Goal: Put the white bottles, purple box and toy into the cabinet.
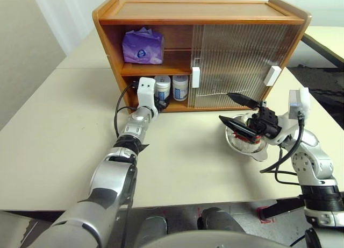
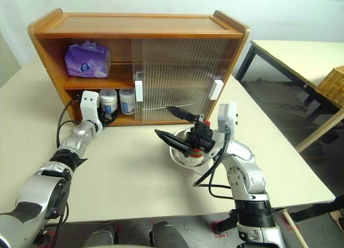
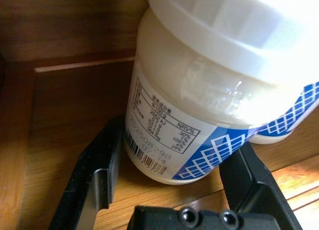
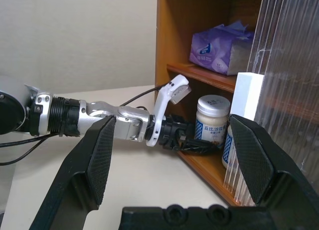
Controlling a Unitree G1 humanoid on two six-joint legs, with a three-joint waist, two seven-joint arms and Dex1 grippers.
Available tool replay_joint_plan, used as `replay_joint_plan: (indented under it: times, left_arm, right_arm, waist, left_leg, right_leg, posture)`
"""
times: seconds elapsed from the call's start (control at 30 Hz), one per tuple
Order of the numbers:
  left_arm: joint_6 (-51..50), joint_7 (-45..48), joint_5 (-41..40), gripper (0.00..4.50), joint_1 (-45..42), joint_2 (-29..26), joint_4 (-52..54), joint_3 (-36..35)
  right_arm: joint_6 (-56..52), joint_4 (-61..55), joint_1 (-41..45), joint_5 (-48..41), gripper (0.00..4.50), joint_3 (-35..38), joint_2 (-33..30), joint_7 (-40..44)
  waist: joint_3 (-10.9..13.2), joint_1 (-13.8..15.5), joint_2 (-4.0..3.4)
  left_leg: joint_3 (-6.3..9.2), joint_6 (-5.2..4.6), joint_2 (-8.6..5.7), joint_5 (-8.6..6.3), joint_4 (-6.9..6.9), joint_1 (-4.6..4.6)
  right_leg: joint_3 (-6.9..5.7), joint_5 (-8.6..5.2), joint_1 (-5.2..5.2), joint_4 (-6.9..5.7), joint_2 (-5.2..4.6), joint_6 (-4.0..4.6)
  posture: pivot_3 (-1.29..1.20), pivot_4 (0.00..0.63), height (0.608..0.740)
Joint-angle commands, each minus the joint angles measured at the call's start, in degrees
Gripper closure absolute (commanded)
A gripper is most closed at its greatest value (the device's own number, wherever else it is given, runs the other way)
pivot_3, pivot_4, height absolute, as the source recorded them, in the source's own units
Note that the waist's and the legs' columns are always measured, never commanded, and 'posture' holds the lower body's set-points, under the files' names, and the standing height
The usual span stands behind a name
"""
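The wooden cabinet (image 1: 193, 11) stands on the table with its left half open. The purple box (image 1: 142, 46) lies on its upper shelf. Two white bottles stand side by side on the lower shelf, the left bottle (image 1: 162, 88) and the right bottle (image 1: 180, 87). My left gripper (image 1: 159, 103) reaches into the lower shelf and is open around the left bottle (image 3: 199, 105), one finger on each side. My right gripper (image 1: 226, 106) hangs wide open above a steel bowl (image 1: 236, 143) in front of the cabinet's doors. The toy (image 2: 188, 154) lies in the bowl, partly hidden by the gripper.
Two ribbed sliding doors (image 1: 236, 59) with white handles (image 1: 195, 77) cover the cabinet's right half. A second table (image 2: 301, 54) stands at the back right, with a wicker basket (image 2: 333, 84) beside it. The table's right edge runs close to my right arm.
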State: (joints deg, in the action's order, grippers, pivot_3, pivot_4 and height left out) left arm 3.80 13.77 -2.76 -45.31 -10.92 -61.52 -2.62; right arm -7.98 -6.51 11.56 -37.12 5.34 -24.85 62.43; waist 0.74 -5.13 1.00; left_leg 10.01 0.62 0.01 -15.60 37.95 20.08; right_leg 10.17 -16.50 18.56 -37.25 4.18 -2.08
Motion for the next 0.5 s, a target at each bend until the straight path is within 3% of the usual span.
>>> replay_joint_plan:
  times: [0.03,0.5]
  left_arm:
    - [1.75,-1.03,-0.13,1.35,-2.54,-0.65,-2.76,-1.62]
    - [2.11,-3.62,0.54,1.35,-5.30,-1.37,-7.90,-2.63]
  right_arm:
    - [-0.67,-1.31,0.14,-0.24,0.00,-0.12,-0.27,-0.23]
    - [-1.42,-2.74,-0.86,-0.44,0.00,0.09,-0.39,-0.92]
  waist:
    - [0.00,-0.10,0.00]
    - [0.01,-1.02,0.02]
  left_leg:
    - [0.00,0.00,0.00,0.01,0.00,0.00]
    - [-0.01,-0.02,-0.09,0.13,0.06,0.00]
  right_leg:
    - [0.00,0.00,0.00,0.00,0.01,0.01]
    - [0.01,-0.02,-0.03,0.00,0.02,0.09]
  posture:
    - [-0.16,0.000,0.740]
    - [-0.17,0.000,0.740]
